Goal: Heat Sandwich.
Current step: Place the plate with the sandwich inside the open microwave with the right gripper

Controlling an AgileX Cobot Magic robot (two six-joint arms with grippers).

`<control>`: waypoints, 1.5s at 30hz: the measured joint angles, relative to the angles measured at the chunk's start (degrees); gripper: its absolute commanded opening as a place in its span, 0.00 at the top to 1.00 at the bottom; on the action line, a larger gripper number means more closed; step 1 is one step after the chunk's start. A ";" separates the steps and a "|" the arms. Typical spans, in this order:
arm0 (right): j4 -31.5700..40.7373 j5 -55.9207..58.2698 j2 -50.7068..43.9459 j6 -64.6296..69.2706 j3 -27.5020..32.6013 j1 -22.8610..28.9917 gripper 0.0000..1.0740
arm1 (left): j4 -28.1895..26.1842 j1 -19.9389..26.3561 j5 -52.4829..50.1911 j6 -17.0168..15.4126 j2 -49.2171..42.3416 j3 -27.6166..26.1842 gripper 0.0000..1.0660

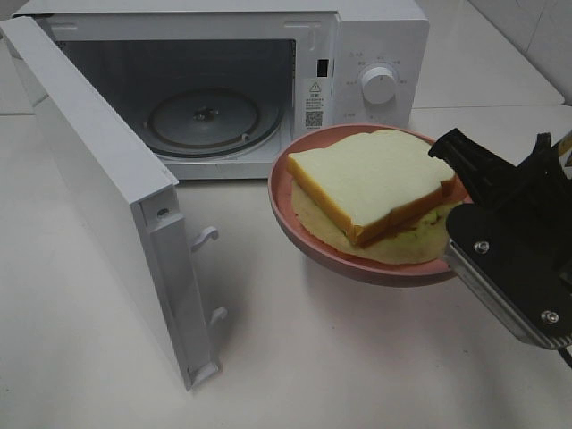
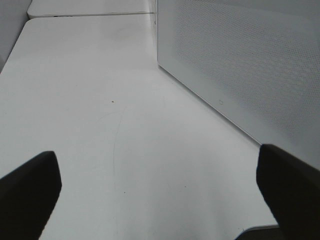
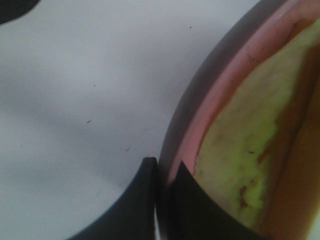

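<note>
The sandwich [image 1: 375,179], white bread over an orange filling and a pale green leaf, lies on a pink plate [image 1: 357,266]. The plate hangs tilted above the table, just in front of the open microwave [image 1: 375,45]. My right gripper [image 1: 460,188] is shut on the plate's right rim. In the right wrist view its fingers [image 3: 150,200] pinch the pink rim [image 3: 200,135] beside the green leaf [image 3: 240,150]. My left gripper [image 2: 160,190] stands wide open over bare table, holding nothing, next to the microwave door [image 2: 240,60].
The microwave door [image 1: 98,179] is swung fully open toward the front left, its latch hooks [image 1: 206,237] sticking out. A glass turntable [image 1: 204,121] lies inside the cavity. The control knob [image 1: 380,85] is on the right panel. The white table [image 1: 295,357] runs under the plate.
</note>
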 measured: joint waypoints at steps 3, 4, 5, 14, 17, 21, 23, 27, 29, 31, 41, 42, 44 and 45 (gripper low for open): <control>0.00 -0.06 0.17 -0.11 0.00 -0.17 1.00 | 0.00 0.00 0.00 0.00 0.00 0.00 0.06; 0.00 -0.06 0.40 -0.11 0.00 -0.17 1.00 | 0.00 0.00 0.00 0.00 0.00 0.00 0.06; 0.00 -0.06 0.40 -0.11 0.00 -0.17 1.00 | 0.00 0.00 0.00 0.00 0.00 0.00 0.06; -0.63 -2.98 3.61 -0.80 -0.06 2.64 1.00 | 0.00 0.00 0.00 0.00 0.00 0.00 0.06; -0.63 -2.98 6.25 -1.32 -1.89 4.07 1.00 | 0.00 0.00 0.00 0.00 0.00 0.00 0.06; -0.57 -3.84 8.88 -1.49 -4.24 4.18 1.00 | 0.00 0.00 0.00 0.00 0.00 0.00 0.06; -0.34 -4.35 10.08 -1.66 -5.39 4.18 1.00 | 0.00 0.00 0.00 0.00 0.00 0.00 0.06; -0.11 -4.64 11.97 -2.64 -6.76 4.18 1.00 | 0.00 0.00 0.00 0.00 0.00 0.00 0.06; 1.20 -4.64 13.87 -3.72 -8.25 4.18 1.00 | 0.00 0.00 0.00 0.00 0.00 0.00 0.06; 3.50 -4.64 15.93 -6.13 -10.31 4.18 1.00 | 0.00 0.00 0.00 0.00 0.00 0.00 0.06; 4.58 -4.98 21.66 -7.56 -16.73 4.18 1.00 | 0.00 0.00 0.00 0.00 0.00 0.00 0.06; 4.81 -4.98 22.17 -7.85 -17.36 4.18 1.00 | 0.00 0.00 0.00 0.00 0.00 0.00 0.06; 5.61 -4.98 23.66 -9.05 -19.02 4.18 1.00 | 0.00 0.00 0.00 0.00 0.00 0.00 0.06; 5.61 -4.98 23.66 -9.05 -19.02 4.18 1.00 | 0.00 0.00 0.00 0.00 0.00 0.00 0.06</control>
